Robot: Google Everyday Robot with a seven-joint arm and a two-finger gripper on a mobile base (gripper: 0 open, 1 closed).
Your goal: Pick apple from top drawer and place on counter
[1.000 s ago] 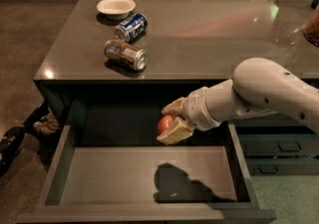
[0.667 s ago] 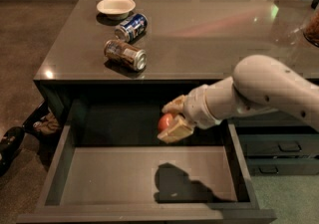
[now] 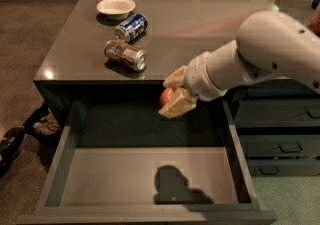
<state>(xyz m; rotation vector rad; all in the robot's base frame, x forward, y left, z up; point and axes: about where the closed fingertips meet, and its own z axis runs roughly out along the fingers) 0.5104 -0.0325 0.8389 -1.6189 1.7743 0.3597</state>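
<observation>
The red apple (image 3: pixel 166 96) sits between the tan fingers (image 3: pixel 176 107) of my gripper (image 3: pixel 171 94), which is shut on it. The gripper holds the apple in the air above the back of the open top drawer (image 3: pixel 145 176), just below the counter's front edge. The drawer's bottom is bare, with the arm's shadow on it. The dark glossy counter (image 3: pixel 200 24) stretches behind the drawer. My white arm (image 3: pixel 265 54) reaches in from the right.
On the counter's left part lie two soda cans on their sides, a brown one (image 3: pixel 125 55) and a blue one (image 3: pixel 131 27), and a white bowl (image 3: pixel 115 6) stands behind them. Narrower drawers with recessed handles (image 3: pixel 280 134) are at the right. Dark shoes (image 3: pixel 20 136) lie on the floor at left.
The gripper has lifted the apple upward and a little right, from low in the drawer to near the counter's edge level.
</observation>
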